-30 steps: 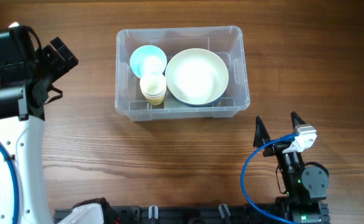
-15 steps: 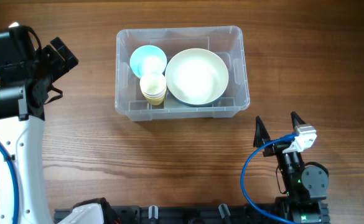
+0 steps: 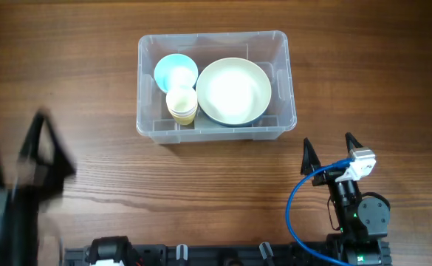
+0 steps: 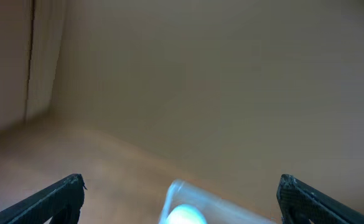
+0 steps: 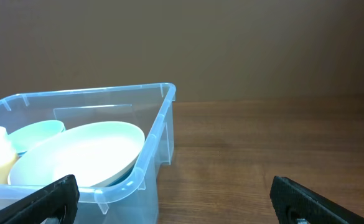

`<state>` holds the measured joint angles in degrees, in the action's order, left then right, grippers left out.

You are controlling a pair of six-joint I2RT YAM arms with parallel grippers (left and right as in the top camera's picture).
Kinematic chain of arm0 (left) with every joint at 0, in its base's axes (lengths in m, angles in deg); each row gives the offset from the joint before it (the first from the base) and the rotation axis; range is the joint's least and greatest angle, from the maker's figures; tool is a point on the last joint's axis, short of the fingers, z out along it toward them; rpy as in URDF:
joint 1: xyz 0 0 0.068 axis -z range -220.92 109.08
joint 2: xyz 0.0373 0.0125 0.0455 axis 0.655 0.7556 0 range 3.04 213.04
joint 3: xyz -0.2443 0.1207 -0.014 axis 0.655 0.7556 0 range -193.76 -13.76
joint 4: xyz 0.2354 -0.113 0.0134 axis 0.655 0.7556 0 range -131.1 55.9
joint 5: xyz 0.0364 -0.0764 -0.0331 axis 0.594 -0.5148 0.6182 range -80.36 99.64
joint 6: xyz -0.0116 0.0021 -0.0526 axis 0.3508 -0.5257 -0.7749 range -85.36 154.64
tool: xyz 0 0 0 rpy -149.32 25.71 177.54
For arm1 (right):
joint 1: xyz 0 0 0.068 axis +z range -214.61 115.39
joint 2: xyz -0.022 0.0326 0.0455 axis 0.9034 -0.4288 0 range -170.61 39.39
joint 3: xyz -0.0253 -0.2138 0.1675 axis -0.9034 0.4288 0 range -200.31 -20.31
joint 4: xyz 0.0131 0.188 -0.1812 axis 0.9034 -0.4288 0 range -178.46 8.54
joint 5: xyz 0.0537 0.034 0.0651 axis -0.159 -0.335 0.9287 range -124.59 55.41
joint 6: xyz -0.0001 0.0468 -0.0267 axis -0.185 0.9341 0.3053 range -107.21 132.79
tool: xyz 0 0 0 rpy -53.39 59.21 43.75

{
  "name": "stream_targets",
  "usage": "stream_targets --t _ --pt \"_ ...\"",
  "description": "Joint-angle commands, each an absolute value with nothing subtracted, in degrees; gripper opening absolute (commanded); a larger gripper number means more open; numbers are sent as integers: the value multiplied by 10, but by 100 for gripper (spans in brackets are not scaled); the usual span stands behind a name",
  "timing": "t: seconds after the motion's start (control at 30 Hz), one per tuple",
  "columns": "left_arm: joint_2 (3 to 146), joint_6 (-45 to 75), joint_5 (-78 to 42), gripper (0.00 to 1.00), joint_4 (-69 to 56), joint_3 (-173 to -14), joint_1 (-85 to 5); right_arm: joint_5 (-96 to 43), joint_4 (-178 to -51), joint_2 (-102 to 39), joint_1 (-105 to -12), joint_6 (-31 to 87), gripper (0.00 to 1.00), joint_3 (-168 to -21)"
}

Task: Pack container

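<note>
Sitting near counter's far edge, clear container (image 3: 288, 96) held white bowl (image 3: 233, 90), light-blue bowl (image 3: 175, 72), cream cup stack (image 3: 182, 103). Left gripper (image 4: 182, 190) appeared blurred by left edge, jaws apart. Right gripper (image 3: 326, 151) stood at front-right corner, jaws apart, empty.

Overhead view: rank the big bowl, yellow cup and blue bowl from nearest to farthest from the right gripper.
From the right gripper:
1. big bowl, right part of the container.
2. yellow cup, left part, near wall.
3. blue bowl, left part, far corner.

Blurred left gripper (image 4: 180, 184), jaws apart, right gripper (image 3: 327, 142) spread too
</note>
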<state>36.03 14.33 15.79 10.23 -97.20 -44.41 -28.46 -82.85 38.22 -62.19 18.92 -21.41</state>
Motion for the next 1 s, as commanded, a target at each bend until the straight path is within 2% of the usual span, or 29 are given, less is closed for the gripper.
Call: stream_targets --t 0.0,0.27,0.43,0.53,0.83,0.97 --pt "244 140 161 100 106 -970 -425 -294 -825 387 -625 188 100 -213" --pt "116 146 161 100 237 -956 -415 -294 -825 387 -625 188 100 -213" --pt "89 146 161 100 240 -859 -415 -294 -825 387 -625 188 100 -213" --pt "62 146 161 100 182 -764 -415 -294 -825 387 -625 188 100 -213" --pt "33 147 87 100 -175 -445 -414 -294 -825 387 -625 188 100 -213" --pt "32 147 61 100 -270 -344 -414 -294 -825 387 -625 188 100 -213"
